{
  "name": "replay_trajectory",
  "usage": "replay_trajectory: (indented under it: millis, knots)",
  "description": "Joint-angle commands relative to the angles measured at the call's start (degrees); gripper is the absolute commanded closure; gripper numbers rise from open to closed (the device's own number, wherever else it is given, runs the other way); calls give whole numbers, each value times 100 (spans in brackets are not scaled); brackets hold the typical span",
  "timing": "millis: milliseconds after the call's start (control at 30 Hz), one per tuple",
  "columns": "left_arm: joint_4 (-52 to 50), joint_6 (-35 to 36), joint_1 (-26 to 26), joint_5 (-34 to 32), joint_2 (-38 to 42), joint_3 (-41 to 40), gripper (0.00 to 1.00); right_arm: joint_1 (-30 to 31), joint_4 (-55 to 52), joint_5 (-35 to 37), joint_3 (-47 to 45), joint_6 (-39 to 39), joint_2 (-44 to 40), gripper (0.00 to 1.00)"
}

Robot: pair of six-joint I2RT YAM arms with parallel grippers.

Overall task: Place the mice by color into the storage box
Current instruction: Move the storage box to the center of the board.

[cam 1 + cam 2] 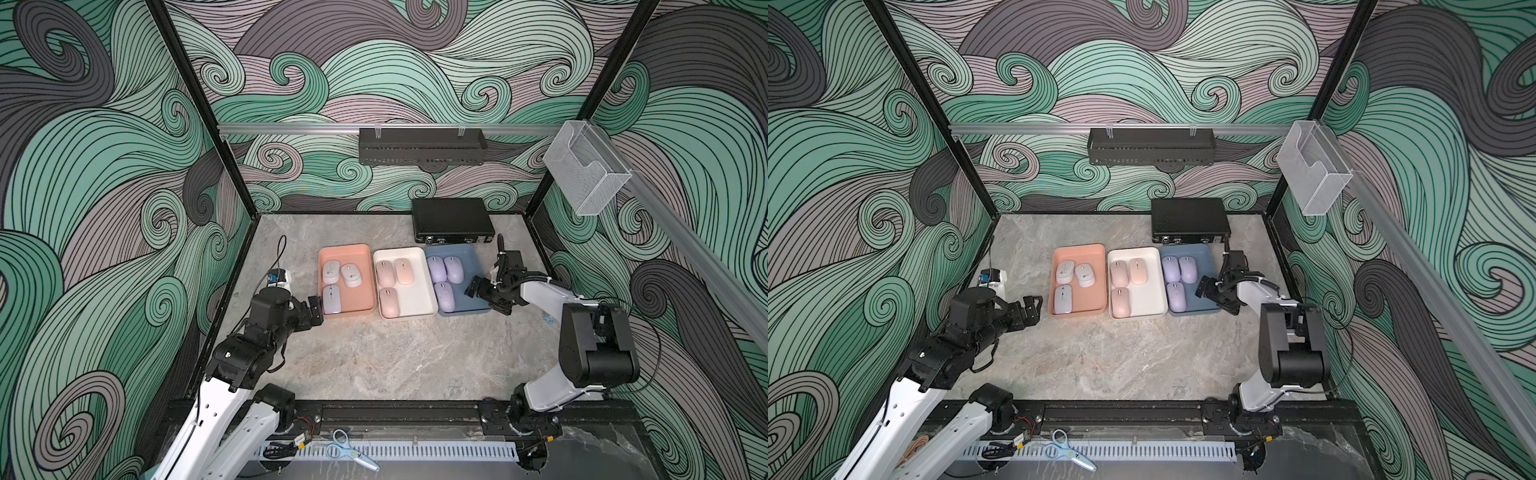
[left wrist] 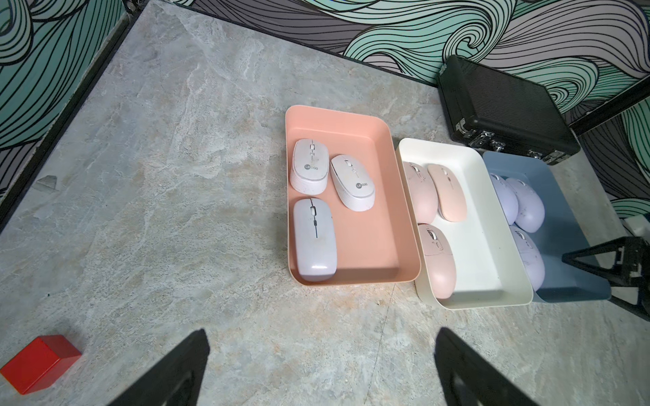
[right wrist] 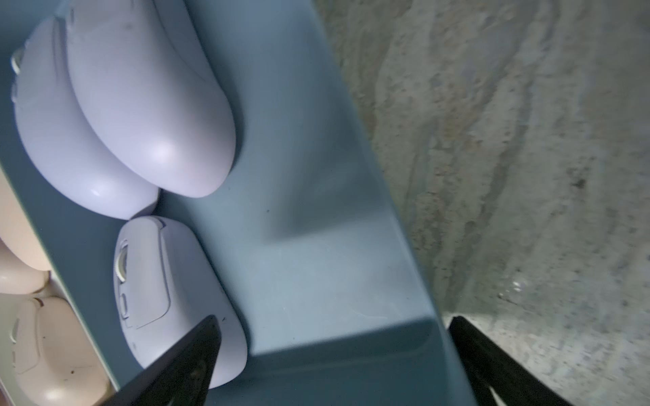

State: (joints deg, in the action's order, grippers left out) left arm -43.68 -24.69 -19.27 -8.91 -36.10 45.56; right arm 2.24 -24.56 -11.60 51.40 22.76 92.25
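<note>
Left gripper (image 1: 316, 309): you see its jaws spread wide with nothing between them, raised over the tabletop (image 1: 374, 357) near the near-left corner of the salmon tray (image 1: 345, 248). In the left wrist view only bare marble lies between its fingertips (image 2: 190, 358).

Right gripper (image 1: 487, 297): jaws likewise spread and empty, set over the near-right corner of the blue tray (image 1: 457, 247). In the right wrist view you find one finger (image 3: 190, 358) in front of the nearest purple mouse (image 3: 158, 281) and the other outside the tray wall, over the table. Whether that finger touches the mouse you cannot tell.

Note the three trays standing side by side across the middle of the table. The salmon tray holds the three whitish grey mice (image 1: 331, 272). The cream tray (image 1: 405, 250), between the other two, holds the three pink mice (image 1: 385, 273). The blue tray holds the three purple mice (image 1: 436, 268). Each group lies two abreast at the far end and one nearer the arms' bases.

Behind the blue tray sits a black case (image 1: 453, 220). A red block (image 2: 38, 362) lies on the tabletop, seen only in the left wrist view.
</note>
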Motion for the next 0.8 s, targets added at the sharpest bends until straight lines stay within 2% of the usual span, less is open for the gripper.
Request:
replay_trajectory:
  millis: [0, 467, 767]
  knots:
    - [13, -36, -12, 40, -42, 48, 2, 199, 2, -51, 179, -89, -34, 0]
    - [-35, 78, -15, 88, 46, 163, 1, 766, -94, -231, 220, 85, -351, 1]
    - [-56, 60, -11, 23, -90, 329, 2, 811, -361, 123, 164, -39, -541, 0]
